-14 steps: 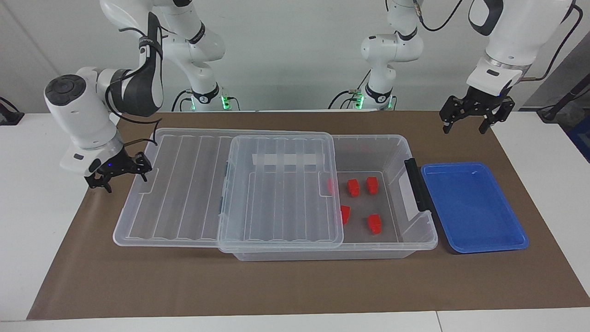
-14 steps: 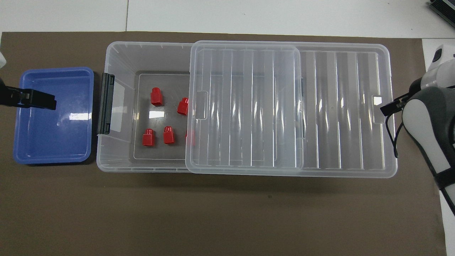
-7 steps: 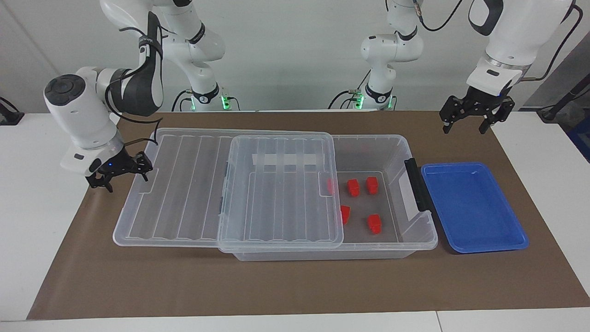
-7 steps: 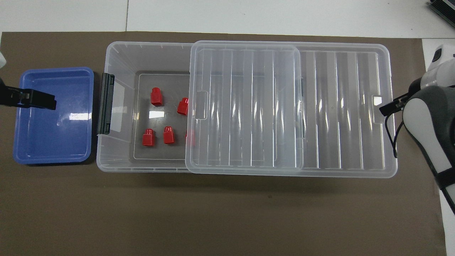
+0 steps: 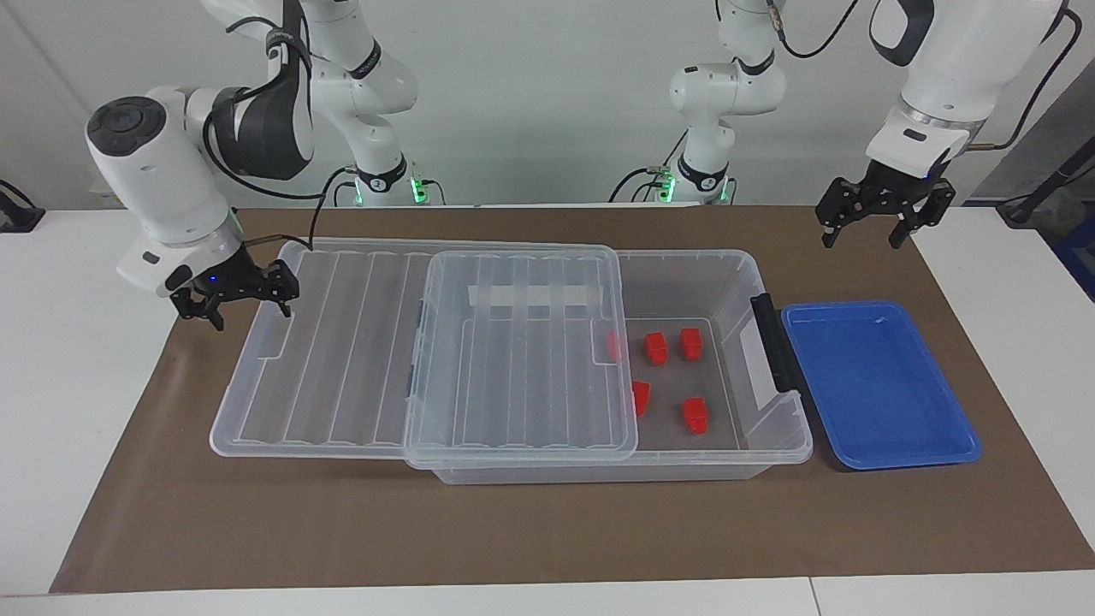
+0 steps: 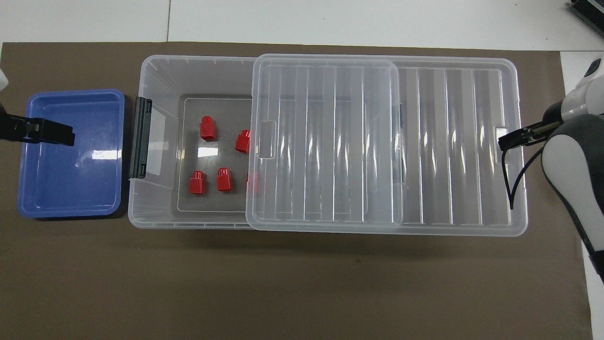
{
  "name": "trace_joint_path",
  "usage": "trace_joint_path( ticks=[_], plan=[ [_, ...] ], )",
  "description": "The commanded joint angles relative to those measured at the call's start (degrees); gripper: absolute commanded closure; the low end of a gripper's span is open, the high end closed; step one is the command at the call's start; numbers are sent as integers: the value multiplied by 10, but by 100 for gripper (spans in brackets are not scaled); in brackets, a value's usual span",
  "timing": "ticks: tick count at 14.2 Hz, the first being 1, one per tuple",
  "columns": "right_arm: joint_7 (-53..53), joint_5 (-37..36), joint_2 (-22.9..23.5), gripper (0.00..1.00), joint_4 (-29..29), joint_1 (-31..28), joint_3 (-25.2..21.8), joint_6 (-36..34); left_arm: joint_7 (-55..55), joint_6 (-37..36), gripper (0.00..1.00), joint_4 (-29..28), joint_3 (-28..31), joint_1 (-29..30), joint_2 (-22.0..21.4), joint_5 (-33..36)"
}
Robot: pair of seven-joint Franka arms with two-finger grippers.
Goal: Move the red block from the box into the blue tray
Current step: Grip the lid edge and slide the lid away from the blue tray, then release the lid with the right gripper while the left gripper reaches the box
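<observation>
The box [image 5: 774, 428] is a clear bin whose ribbed lid [image 5: 342, 359] is slid toward the right arm's end and overhangs the table. The uncovered end holds several red blocks [image 5: 690, 343], also in the overhead view [image 6: 207, 128]; one lies partly under the lid. The blue tray [image 5: 881, 385] lies empty beside the box's black latch [image 5: 774, 342], toward the left arm's end. My right gripper [image 5: 248, 306] is open and empty at the lid's overhanging end; in the overhead view [image 6: 512, 138] it is over the lid's end tab. My left gripper [image 5: 861, 233] is open and empty, raised over the mat near the tray.
A brown mat [image 5: 547, 530] covers the table under the box and tray. White table surface [image 5: 77, 411] lies past the mat at both ends. The lid's overhanging half [image 6: 462, 141] takes up the mat toward the right arm's end.
My right gripper has risen and moved a little toward the lid's end. The left arm, lid, blocks and tray have not moved.
</observation>
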Motion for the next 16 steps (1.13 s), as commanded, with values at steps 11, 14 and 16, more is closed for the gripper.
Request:
trace_joint_path(
  ticks=[11,14,16],
  plan=[
    [143,30,-113,0,-28,-45,28,-92,-351,245,0,-170,-13,-124,-60,-10],
    [150,30,-111,0,10,-47,42,-114,-357,297,0,-205,-13,-142,-39,-10],
    [165,28,-103,0,26,-47,63,-119,-360,326,0,-210,-13,-148,-11,-10]
  ],
)
